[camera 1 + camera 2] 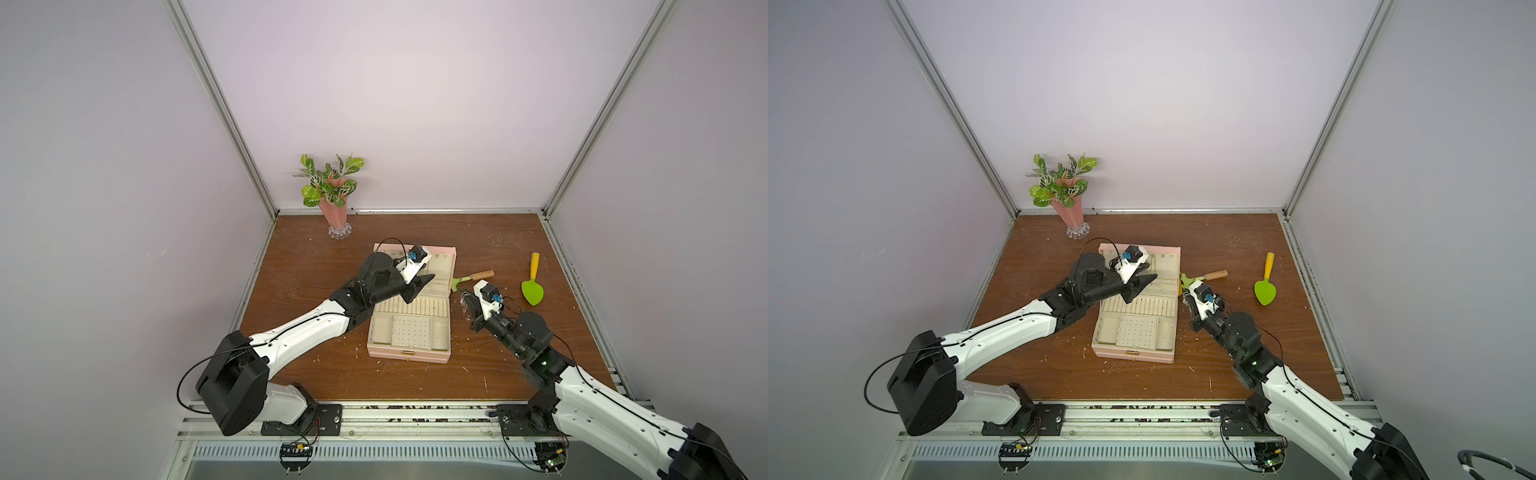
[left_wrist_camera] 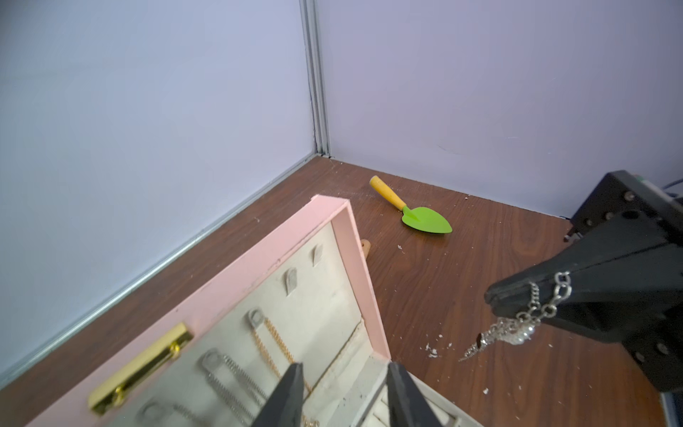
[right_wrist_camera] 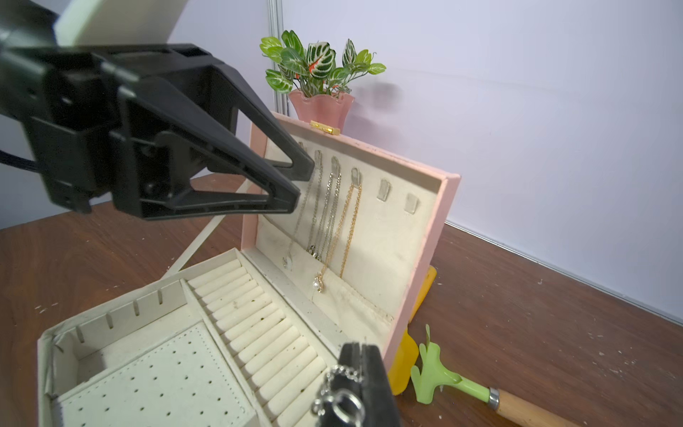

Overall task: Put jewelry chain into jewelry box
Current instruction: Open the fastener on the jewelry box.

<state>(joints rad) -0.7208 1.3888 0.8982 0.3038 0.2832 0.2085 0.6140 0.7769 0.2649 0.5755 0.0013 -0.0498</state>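
The right jaws are pressed shut on the jewelry chain. It is pinched by a few links at the tips and hangs below them in a short, sparkling bunch. The chain is carried in the air above the table, just outside the right wall of the jewelry box and level with the ring-roll rows. None of it is inside the box yet.

The left jaws are held apart with nothing seen between them. They are poised over the far part of the box, close in front of the upright lid; whether the lid is touched cannot be told.

The open tray lies to the robot's own left of the chain, so only a short sideways carry over the wall is judged to be needed, and by the right arm alone. The dotted pad and the near compartments are left free by the left arm.

Some height is probably called for, since the hanging end could be snagged on the wall's rim. A green rake is seen on the table just beside the same wall.
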